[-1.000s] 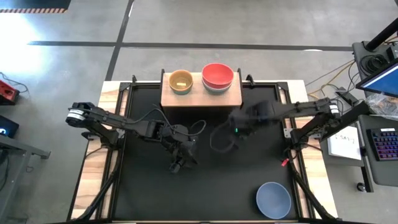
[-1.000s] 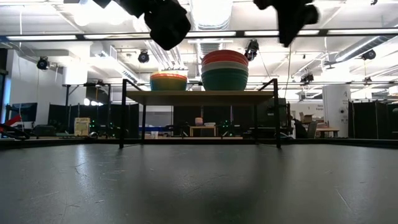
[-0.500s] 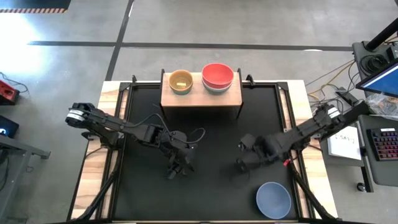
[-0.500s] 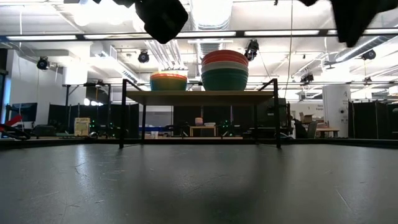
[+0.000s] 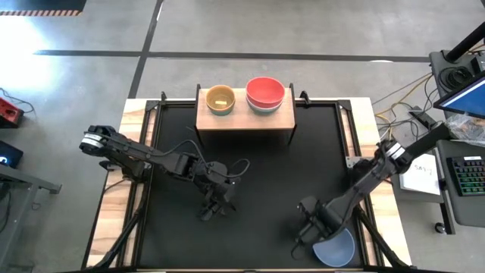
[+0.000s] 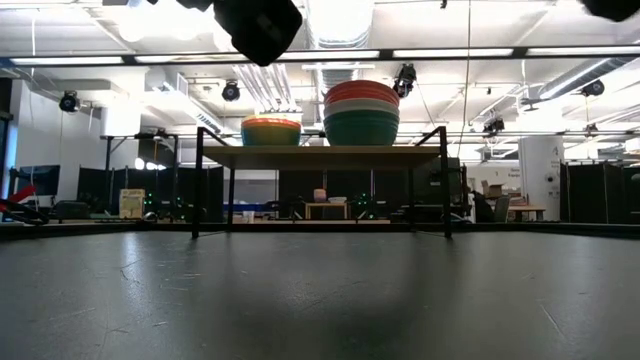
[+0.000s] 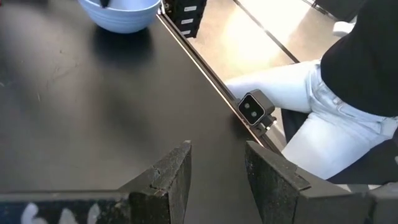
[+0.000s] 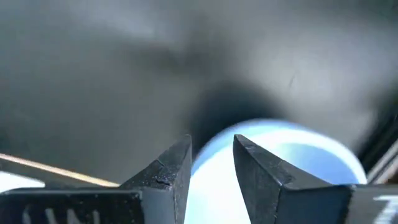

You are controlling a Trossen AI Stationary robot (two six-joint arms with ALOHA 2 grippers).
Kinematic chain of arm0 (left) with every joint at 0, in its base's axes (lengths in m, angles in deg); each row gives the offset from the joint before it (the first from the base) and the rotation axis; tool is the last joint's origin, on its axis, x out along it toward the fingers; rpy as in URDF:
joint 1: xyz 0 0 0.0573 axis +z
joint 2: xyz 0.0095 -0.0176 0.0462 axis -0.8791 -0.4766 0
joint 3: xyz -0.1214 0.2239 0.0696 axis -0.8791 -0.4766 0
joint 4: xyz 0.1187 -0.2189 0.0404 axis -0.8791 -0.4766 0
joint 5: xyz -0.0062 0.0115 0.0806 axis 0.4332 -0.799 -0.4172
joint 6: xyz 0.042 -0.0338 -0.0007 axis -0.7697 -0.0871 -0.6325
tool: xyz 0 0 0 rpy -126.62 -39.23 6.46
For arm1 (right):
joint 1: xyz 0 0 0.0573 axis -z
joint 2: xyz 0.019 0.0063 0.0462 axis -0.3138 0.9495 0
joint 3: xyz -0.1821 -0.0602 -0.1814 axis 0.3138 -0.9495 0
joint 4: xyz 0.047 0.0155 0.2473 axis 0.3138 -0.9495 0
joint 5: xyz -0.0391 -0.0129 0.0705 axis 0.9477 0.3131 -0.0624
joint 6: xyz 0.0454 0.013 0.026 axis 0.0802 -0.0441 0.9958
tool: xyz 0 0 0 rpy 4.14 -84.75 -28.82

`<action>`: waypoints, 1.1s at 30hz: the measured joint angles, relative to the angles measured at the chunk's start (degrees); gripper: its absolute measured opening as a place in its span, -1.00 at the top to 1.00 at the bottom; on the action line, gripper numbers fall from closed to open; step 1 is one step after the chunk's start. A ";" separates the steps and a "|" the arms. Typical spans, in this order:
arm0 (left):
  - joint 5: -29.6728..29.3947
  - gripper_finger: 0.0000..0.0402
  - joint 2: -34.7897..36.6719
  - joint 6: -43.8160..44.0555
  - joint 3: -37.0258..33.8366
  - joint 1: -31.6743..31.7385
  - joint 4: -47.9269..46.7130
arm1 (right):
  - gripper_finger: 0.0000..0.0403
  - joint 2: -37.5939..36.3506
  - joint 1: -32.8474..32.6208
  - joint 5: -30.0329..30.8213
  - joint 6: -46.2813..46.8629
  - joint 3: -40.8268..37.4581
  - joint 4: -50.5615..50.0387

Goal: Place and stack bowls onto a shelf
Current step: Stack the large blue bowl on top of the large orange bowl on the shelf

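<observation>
The light-wood shelf (image 5: 245,117) stands at the table's far edge on dark legs. Two stacks of bowls rest on it: a smaller stack with a yellow bowl on top (image 5: 220,99) and a larger stack topped by a red bowl (image 5: 265,92), with white and teal ones under it (image 6: 361,125). A periwinkle-blue bowl (image 5: 335,246) sits upright on the table near the near right corner. My right gripper (image 8: 211,155) hangs open above that bowl's (image 8: 280,168) left rim, pointing down, clear of it. My left gripper (image 7: 214,168) hovers open over the table's middle left, holding nothing.
A small camera (image 7: 254,109) sits on the table's near edge, and a person in white trousers (image 7: 323,118) sits just beyond it. The black tabletop (image 5: 250,174) is bare between the shelf and the grippers. Desks with a keyboard (image 5: 470,178) stand to the right.
My right gripper has swung from just in front of the shelf toward the table's near right corner, sinking and rolling its wrist, and now hangs over the periwinkle-blue bowl. Its fingers stay apart. The bowls have not moved.
</observation>
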 joint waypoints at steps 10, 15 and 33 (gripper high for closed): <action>0.02 0.34 0.00 -2.72 0.00 0.00 -0.28 | 0.46 4.43 -3.03 -4.75 9.10 3.99 1.63; 0.94 0.34 0.02 -3.30 0.00 0.00 -1.07 | 0.46 5.52 -4.23 -4.77 13.11 4.00 2.42; 1.55 0.34 0.02 -6.07 -0.02 0.04 -2.50 | 0.46 10.46 -5.41 -5.69 11.55 3.98 6.61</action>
